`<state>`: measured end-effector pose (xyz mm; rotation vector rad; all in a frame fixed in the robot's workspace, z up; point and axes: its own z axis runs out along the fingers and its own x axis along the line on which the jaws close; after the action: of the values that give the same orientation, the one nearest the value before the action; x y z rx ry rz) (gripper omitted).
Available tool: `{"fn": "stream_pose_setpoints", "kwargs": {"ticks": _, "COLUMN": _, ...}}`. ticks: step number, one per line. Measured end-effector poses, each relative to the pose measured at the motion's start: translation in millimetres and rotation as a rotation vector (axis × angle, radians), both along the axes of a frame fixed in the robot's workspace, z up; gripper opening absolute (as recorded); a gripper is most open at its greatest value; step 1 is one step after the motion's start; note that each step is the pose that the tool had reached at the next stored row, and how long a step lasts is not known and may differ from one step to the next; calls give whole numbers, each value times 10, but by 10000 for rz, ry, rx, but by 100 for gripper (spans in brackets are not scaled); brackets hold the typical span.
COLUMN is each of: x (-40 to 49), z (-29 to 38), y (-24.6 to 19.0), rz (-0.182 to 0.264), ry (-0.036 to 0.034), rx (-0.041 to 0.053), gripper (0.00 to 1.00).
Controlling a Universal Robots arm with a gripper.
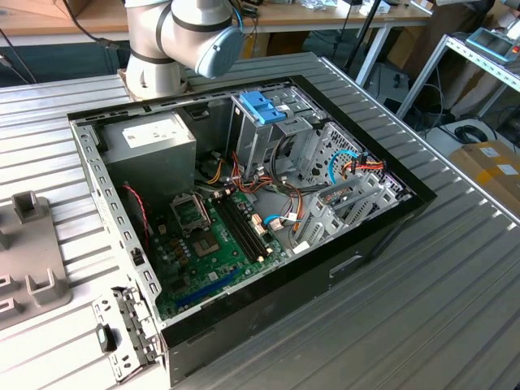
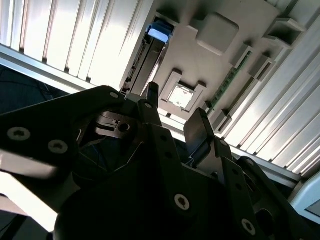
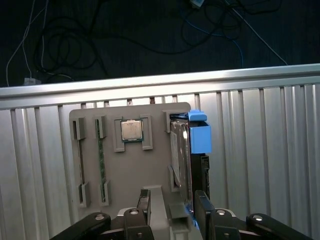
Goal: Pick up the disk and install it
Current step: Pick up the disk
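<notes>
A ribbed silver metal table (image 1: 455,292) carries everything. An open black computer case (image 1: 325,276) lies on its side across the middle. At the exterior view's left, a flat grey holder tray (image 1: 20,252) rests on the ribs. A small perforated metal bracket (image 1: 122,329) lies just beside the case's near corner. The arm's base (image 1: 150,77) stands at the far side.

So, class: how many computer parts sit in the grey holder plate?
4: two thin memory sticks, a processor chip beside them, the disk on edge; the fingers may hide more.
</notes>
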<state>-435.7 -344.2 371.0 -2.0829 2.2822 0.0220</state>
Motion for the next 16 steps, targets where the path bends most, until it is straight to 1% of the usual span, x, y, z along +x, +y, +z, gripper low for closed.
{"fn": "stream_pose_setpoints", "kwargs": {"ticks": 8, "x": -25, "z": -12, "y": 3, "rz": -1, "ry": 3, "rx": -1, "gripper": 48}}
{"fn": "stream_pose_setpoints", "kwargs": {"ticks": 13, "x": -48, "z": -25, "y": 38, "rz": 0, "ry": -1, "rx": 1, "gripper": 48}}
{"fn": "stream_pose_setpoints", "kwargs": {"ticks": 16, "x": -55, "z": -29, "y": 47, "rz": 1, "ry": 3, "rx": -1, "gripper": 48}}
